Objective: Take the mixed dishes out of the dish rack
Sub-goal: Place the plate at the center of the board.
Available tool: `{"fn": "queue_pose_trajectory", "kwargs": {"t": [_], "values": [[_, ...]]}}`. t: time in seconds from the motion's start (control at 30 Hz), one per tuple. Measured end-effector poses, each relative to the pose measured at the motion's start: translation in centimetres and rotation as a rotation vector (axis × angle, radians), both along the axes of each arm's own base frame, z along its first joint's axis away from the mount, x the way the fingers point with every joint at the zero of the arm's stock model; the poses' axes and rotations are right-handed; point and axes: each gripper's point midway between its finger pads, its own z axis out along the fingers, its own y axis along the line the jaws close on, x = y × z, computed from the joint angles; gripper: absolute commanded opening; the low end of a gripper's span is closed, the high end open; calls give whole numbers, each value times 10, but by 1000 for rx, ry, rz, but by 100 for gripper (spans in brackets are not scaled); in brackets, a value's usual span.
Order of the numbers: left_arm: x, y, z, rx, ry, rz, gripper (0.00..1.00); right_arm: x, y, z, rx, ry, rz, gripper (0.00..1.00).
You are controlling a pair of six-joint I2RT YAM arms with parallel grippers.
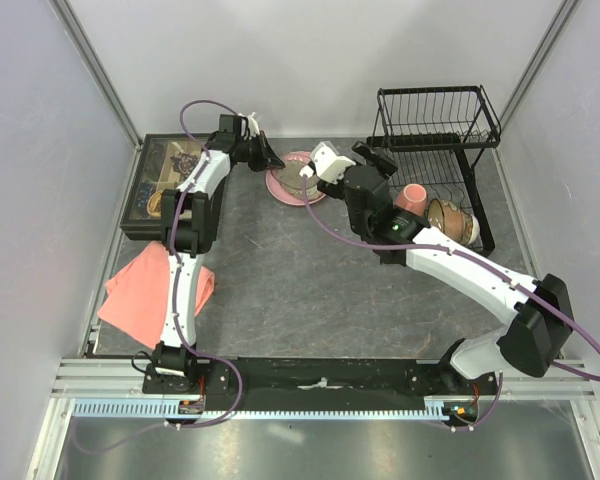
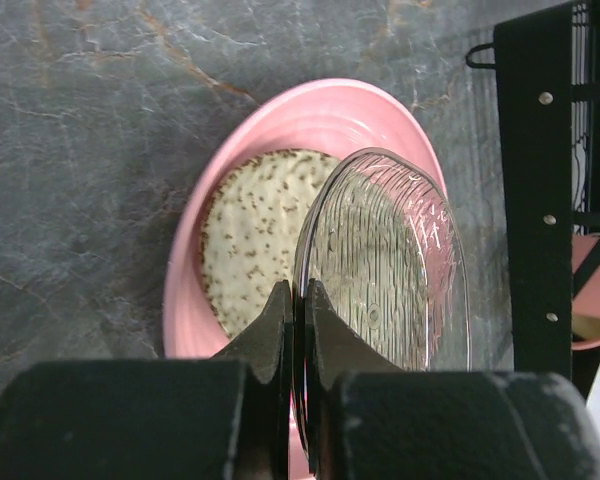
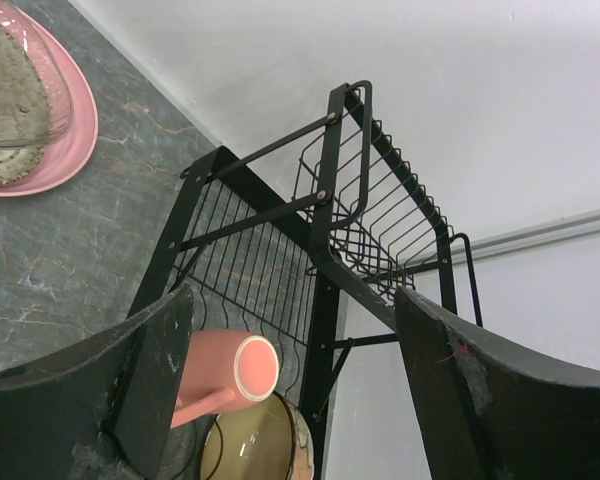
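- Left wrist view: the left claw [image 2: 298, 320] is clenched on the near rim of a clear glass plate [image 2: 390, 270], a finger on each face, and holds it on edge and tilted.
- Below it the large pink plate [image 2: 330, 100] lies flat on the bench [image 1: 310, 280] just left of the dish rack [image 3: 330, 180], with the speckled plate [image 2: 250, 230] nested inside it. Both of these look unloaded.
- The glass plate hangs over that stack. Its far edge may already touch the speckled plate, but the angle does not settle it.
- Right wrist view: the right claw [image 3: 295, 300] is released, fingers spread wide and holding nothing. It is aimed at the rack from its open side.
- At least three dishes sit in the rack's lower tier: the salmon-pink mug [image 3: 225, 375] lying on its side, the amber-brown bowl [image 3: 250, 445] just beside and below it, and a patterned bowl behind that one. The upper basket appears bare.
- The mug lies low between the right claw's fingers in that view, nearer the left finger and not gripped — the top view puts it just beyond the claw, inside the rack.
- By my reckoning the job is past halfway: two plates are down and a third is in hand over the stack, with the mug and bowls left.
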Motion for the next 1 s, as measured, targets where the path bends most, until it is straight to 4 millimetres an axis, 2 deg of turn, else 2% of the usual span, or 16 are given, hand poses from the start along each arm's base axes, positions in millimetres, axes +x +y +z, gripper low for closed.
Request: {"fn": "queue_pose_trajectory", "kwargs": {"t": [0.07, 0.37, 0.53, 0.63, 0.77, 1.0], "values": [[2, 1, -2, 3, 1, 7, 2, 1, -2, -2, -1, 6, -4, 89], [6, 0, -1, -1, -8, 13, 20, 1, 0, -6, 7, 21, 10, 89], [9, -1, -6, -6, -7, 16, 22, 2, -5, -9, 1, 33, 6, 89], [8, -2, -10, -5, -1, 15, 27, 1, -10, -9, -2, 38, 2, 89], [7, -5, -15, -5, 9, 13, 41, -1, -16, -9, 0, 37, -5, 89], [7, -8, -14, -4, 8, 8, 47, -3, -21, -20, -12, 58, -8, 89]]}}
